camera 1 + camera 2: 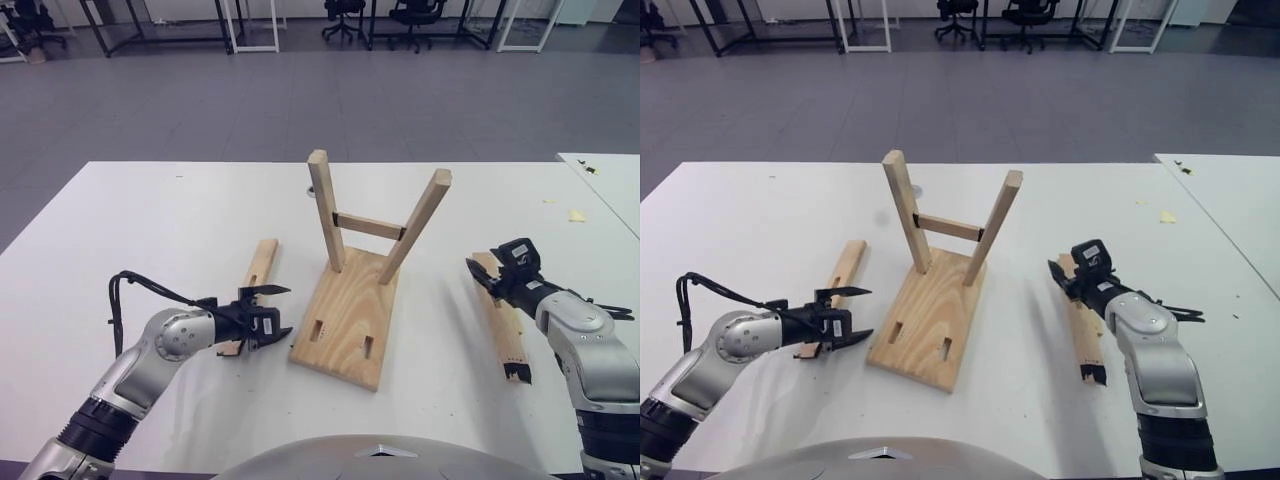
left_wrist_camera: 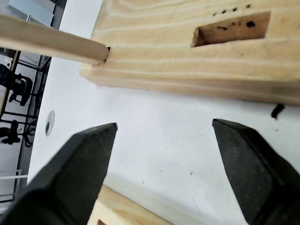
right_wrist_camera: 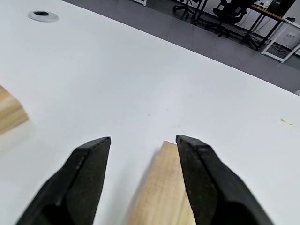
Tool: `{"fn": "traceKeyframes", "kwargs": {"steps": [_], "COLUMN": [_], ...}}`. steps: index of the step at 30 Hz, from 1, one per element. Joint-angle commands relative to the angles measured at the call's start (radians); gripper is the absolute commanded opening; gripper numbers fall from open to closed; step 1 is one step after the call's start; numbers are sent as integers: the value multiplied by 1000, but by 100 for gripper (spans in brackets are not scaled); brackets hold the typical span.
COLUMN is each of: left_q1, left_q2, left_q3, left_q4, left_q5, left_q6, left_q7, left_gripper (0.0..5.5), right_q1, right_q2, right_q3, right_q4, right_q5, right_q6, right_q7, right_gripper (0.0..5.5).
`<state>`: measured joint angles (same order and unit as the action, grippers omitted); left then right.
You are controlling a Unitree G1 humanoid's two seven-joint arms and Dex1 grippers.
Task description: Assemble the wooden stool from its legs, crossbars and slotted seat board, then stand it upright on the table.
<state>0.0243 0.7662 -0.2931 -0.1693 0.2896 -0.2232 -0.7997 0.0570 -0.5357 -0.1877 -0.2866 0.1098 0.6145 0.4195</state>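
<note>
Left eye view, centre of the frame: the slotted seat board (image 1: 345,315) lies flat on the white table (image 1: 150,220). Two legs (image 1: 325,210) stand up from its far end, joined by a crossbar (image 1: 370,226). Two empty slots show at its near end. At lower left the left gripper (image 1: 285,310) is spread open, empty, just beside the board's near left edge and over the near end of a loose leg (image 1: 260,265). At right, well apart from the board, the right gripper (image 3: 143,139) is open astride the far end of another loose leg (image 1: 505,330), not clamping it.
</note>
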Motion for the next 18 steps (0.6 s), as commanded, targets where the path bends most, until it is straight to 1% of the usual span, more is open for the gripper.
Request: {"fn": "traceKeyframes", "kwargs": {"steps": [1, 4, 8, 10, 11, 12, 14, 17, 18], "left_q1": [52, 82, 119, 96, 84, 72, 62, 80, 97], "left_q2": [29, -22, -20, -30, -36, -40, -33, -16, -17], "left_q3": [-44, -77, -137, -154, -159, -159, -139, -91, -61], "left_q4": [-23, -110, -146, -126, -116, -109, -115, -181, -228], "left_q5": [41, -44, -37, -23, -16, -11, -12, -11, -44], "left_q6": [30, 84, 100, 97, 95, 96, 105, 146, 188], "left_q7": [-43, -62, -91, -88, -82, -75, -62, -38, -39], "left_gripper": [376, 376, 376, 376, 376, 376, 376, 376, 376], "right_q1": [10, -18, -178, -254, -278, -289, -277, -178, -152], "right_q2": [-47, -49, -20, 22, 44, 57, 51, 42, 46], "right_q3": [66, 213, 433, 495, 508, 504, 452, 301, 230], "right_q4": [-13, 19, 144, 200, 220, 226, 200, 36, -18], "right_q5": [-13, -41, -135, -163, -173, -182, -209, -245, -242], "right_q6": [-13, -47, -42, -38, -42, -47, -43, -21, -19], "right_q7": [60, 131, 192, 195, 186, 165, 97, -36, -72], "right_gripper": [260, 260, 260, 260, 260, 260, 260, 260, 260]}}
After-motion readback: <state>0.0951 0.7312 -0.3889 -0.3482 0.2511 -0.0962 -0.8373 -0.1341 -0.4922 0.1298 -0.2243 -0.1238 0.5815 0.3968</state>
